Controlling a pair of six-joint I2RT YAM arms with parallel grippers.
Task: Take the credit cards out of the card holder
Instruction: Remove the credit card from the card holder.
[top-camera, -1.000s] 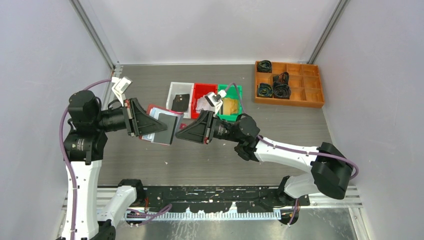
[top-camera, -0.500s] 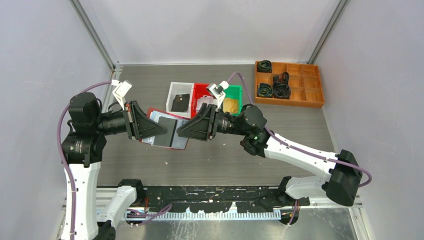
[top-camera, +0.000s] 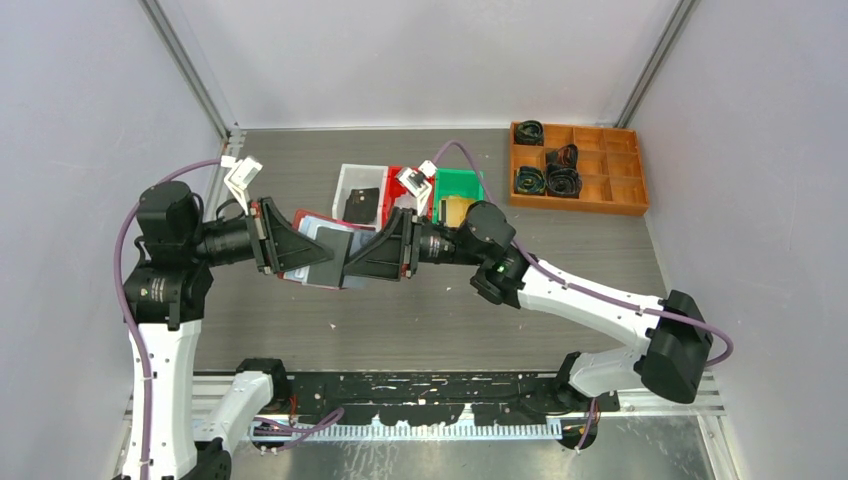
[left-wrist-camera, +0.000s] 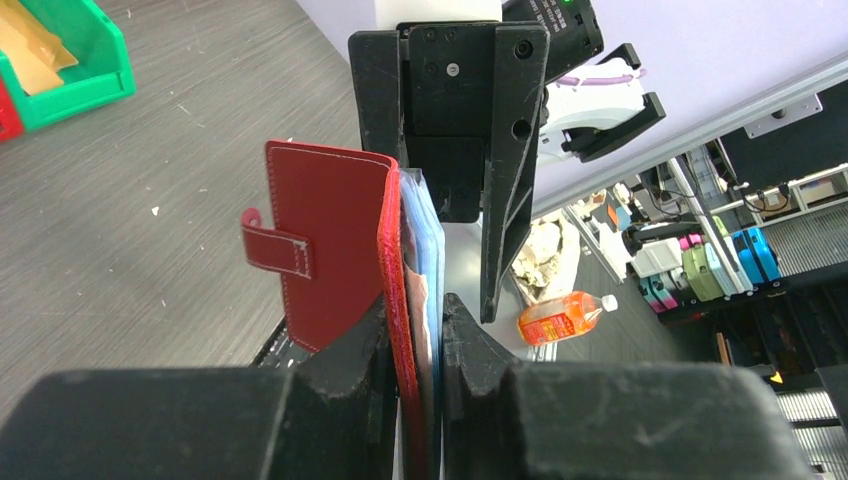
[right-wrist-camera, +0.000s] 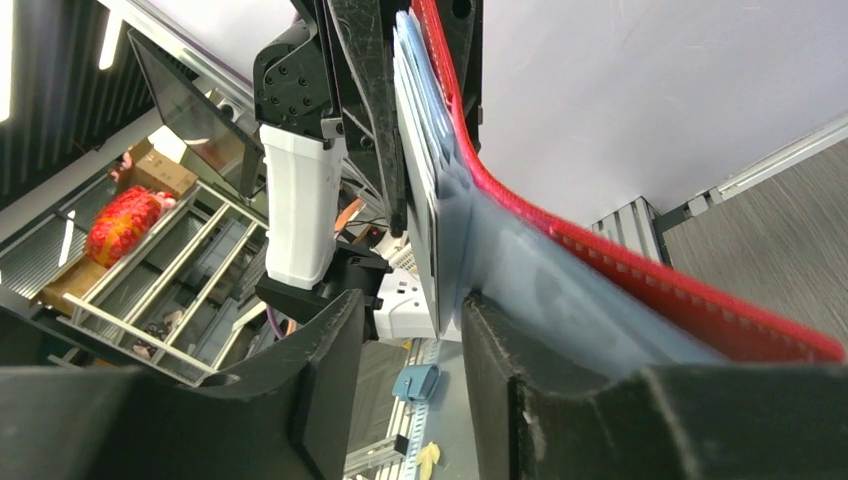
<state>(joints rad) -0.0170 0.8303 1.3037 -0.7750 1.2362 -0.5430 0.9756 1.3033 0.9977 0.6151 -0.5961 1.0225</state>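
One white bin (top-camera: 352, 180) behind card holder (top-camera: 322, 243); right arm (top-camera: 590, 298) half hides red bin (top-camera: 394, 188).

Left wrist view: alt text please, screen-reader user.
The left gripper clamps the red card holder edge-on and upright, snap tab sticking out left, pale blue sleeves on its right side. The right gripper faces it from the far end, open, one finger beside the sleeves. A green bin sits top left on the grey table.

Grey table (top-camera: 420, 312), bins (top-camera: 458, 183), wooden tray (top-camera: 575, 207)
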